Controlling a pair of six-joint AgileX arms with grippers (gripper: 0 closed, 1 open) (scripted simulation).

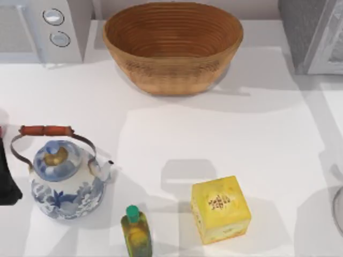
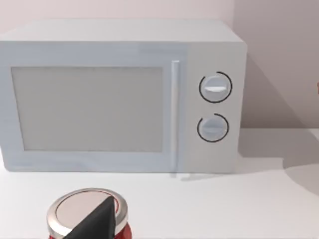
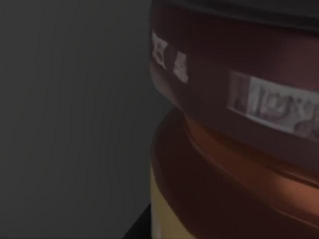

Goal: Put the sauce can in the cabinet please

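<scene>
Fingers on the right arm cannot be judged open or closed; its wrist view is dim, with the sauce can [image 3: 234,129] pressed close, maroon top above an orange-yellow label. Left arm's dark finger [image 2: 94,224] overlaps a silver-lidded red jar [image 2: 84,211] before the microwave [image 2: 119,94]. Cabinet [image 1: 313,35] stands at the surface's [image 1: 225,134] far right corner.

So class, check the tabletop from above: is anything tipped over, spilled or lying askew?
Nothing stands out. The teapot, green-capped bottle, yellow box and basket all stand upright on the table, with no spill showing. The sauce can fills the right wrist view at close range, upright.
</scene>
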